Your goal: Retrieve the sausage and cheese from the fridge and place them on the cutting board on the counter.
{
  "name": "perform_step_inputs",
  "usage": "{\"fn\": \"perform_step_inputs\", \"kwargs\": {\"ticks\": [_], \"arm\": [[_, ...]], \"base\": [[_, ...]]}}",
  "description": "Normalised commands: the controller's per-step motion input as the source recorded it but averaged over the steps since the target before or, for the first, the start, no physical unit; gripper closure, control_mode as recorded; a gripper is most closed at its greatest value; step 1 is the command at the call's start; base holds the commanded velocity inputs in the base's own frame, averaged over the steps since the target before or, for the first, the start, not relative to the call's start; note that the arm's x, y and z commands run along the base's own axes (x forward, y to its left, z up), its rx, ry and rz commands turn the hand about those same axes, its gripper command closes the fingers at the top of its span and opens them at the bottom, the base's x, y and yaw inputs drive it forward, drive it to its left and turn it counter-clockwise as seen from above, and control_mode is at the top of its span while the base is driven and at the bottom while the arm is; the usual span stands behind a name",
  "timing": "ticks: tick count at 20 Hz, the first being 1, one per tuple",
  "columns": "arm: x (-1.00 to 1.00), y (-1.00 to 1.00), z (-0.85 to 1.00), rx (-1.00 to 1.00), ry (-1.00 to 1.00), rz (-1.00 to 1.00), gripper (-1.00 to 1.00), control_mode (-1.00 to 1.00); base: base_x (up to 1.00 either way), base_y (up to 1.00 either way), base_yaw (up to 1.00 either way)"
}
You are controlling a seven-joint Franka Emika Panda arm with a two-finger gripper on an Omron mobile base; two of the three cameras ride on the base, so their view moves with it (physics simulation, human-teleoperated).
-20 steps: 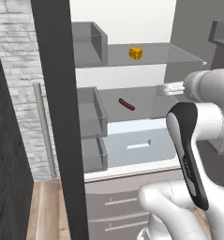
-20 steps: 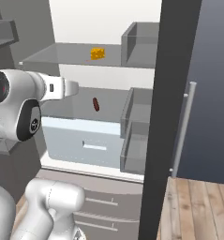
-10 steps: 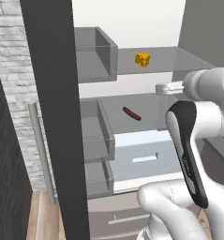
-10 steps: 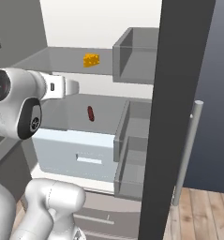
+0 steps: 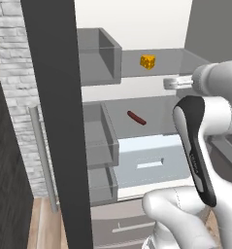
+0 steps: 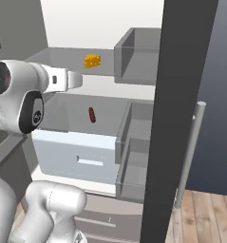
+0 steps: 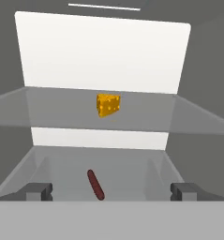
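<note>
The gripper [image 7: 111,191] is standing with its jaws spread wide and holding nothing; the two dark finger tips [image 7: 36,191] are rising at the outer edges of the hand view, well apart. Compared with one second ago, both base views are showing the fridge [image 5: 54,121] interior larger and more central. That shift covers the whole picture, so the base has closed in on the open fridge; the food itself is not moving.

Just beyond the fingers, the sausage [image 7: 95,184] is lying flat on the lower grey shelf [image 7: 132,173], between the finger tips in the hand view and not yet touched. In the left base view the sausage [image 5: 137,117] is resting at a slant near the middle of that shelf, above the pale crisper drawer [image 5: 146,163]. In the right base view the sausage [image 6: 91,114] is lying beyond and below the arm's wrist.

Farther back and higher, the cheese [image 7: 108,105] is sitting on the upper glass shelf [image 7: 52,110], above the sausage. The cheese [image 5: 147,62] is standing clear of the door bins [image 5: 98,56] in the left base view, and also in the right base view [image 6: 92,60].

Judgement: the approach phase is nearing its end. Neither item is grasped, and the cutting board is not in sight. The cheese is the likelier target, already roughly centred, so a forward and upward reach appears to be the next requirement.
</note>
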Motion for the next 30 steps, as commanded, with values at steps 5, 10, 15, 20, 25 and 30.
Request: {"fn": "perform_step_inputs", "kwargs": {"ticks": [5,10,15,20,25,30], "arm": [[0.66,-0.01,0.14,0.0,0.02,-0.01,-1.0,-1.0],[0.78,0.0,0.0,0.0,0.13,-0.03,-1.0,-1.0],[0.67,0.01,0.0,0.0,0.19,-0.09,-1.0,-1.0],[0.59,0.02,-0.07,0.0,0.02,-0.08,-1.0,-1.0],[0.46,0.06,-0.2,0.0,0.0,-0.01,-1.0,-1.0],[0.44,0.0,0.0,0.04,0.01,0.0,-1.0,-1.0]], "base": [[0.0,0.0,0.0],[0.0,0.0,0.0],[0.0,0.0,0.0],[0.0,0.0,0.0],[0.0,0.0,0.0],[0.0,0.0,0.0]]}}
